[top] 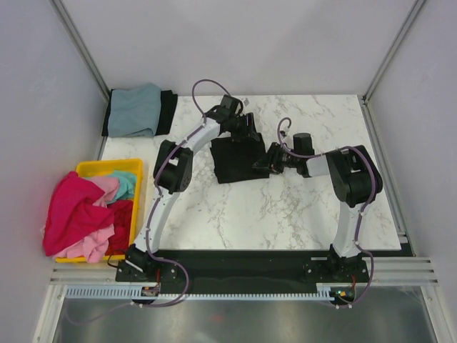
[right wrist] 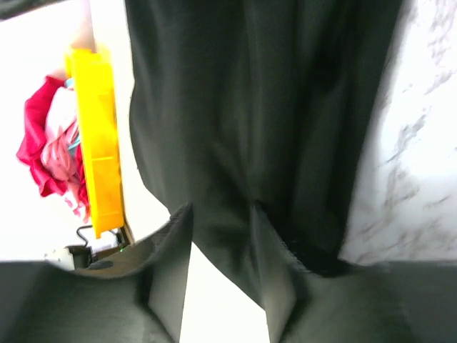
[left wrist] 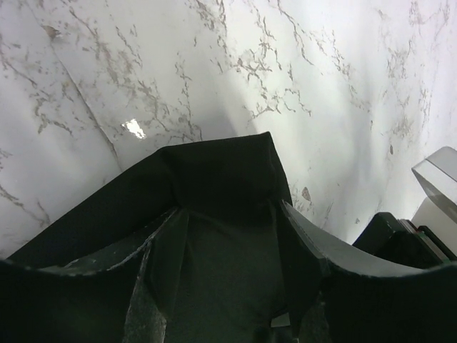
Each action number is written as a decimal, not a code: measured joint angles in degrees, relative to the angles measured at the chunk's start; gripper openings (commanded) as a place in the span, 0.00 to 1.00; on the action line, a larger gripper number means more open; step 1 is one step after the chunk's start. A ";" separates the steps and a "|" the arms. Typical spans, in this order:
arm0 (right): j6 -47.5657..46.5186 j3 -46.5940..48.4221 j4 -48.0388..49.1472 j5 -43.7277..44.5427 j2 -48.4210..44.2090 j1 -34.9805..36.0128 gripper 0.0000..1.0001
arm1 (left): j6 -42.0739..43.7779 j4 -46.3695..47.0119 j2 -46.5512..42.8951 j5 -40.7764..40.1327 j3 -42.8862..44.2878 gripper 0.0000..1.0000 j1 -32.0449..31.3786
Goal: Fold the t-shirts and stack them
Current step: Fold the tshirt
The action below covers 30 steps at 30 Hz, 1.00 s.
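Observation:
A black t-shirt (top: pixel 235 158) lies folded into a rough rectangle on the marble table (top: pixel 285 214). My left gripper (top: pixel 251 131) is at its far right corner. In the left wrist view this gripper (left wrist: pixel 232 211) stands partly open, with the black cloth (left wrist: pixel 221 179) between its fingers (left wrist: pixel 300 243). My right gripper (top: pixel 263 163) is at the shirt's right edge. It (right wrist: pixel 220 211) is open, and the hem of the black shirt (right wrist: pixel 250 107) reaches between its fingers (right wrist: pixel 171 264) above bare table. A folded grey-blue t-shirt (top: pixel 136 108) rests on a black one (top: pixel 166 111) at the back left.
A yellow bin (top: pixel 107 168) at the left edge holds a heap of magenta (top: pixel 71 211), pink (top: pixel 93 243), teal (top: pixel 125 182) and red (top: pixel 123 218) shirts that spills over its left rim. The bin (right wrist: pixel 96 143) also shows in the right wrist view. Grey walls enclose the table.

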 measured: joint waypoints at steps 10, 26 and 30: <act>-3.89 0.39 -11.13 2.51 -7.50 0.39 0.76 | -0.13 -0.87 -1.88 1.36 0.00 0.99 -0.59; -9.77 9.79 -30.99 5.07 -25.88 0.44 0.88 | -0.13 2.78 -52.37 -10.01 -36.37 0.95 7.21; -11.19 3.58 -33.99 5.27 -32.22 0.44 0.88 | -1.25 5.38 -51.80 -10.47 -52.30 0.95 8.70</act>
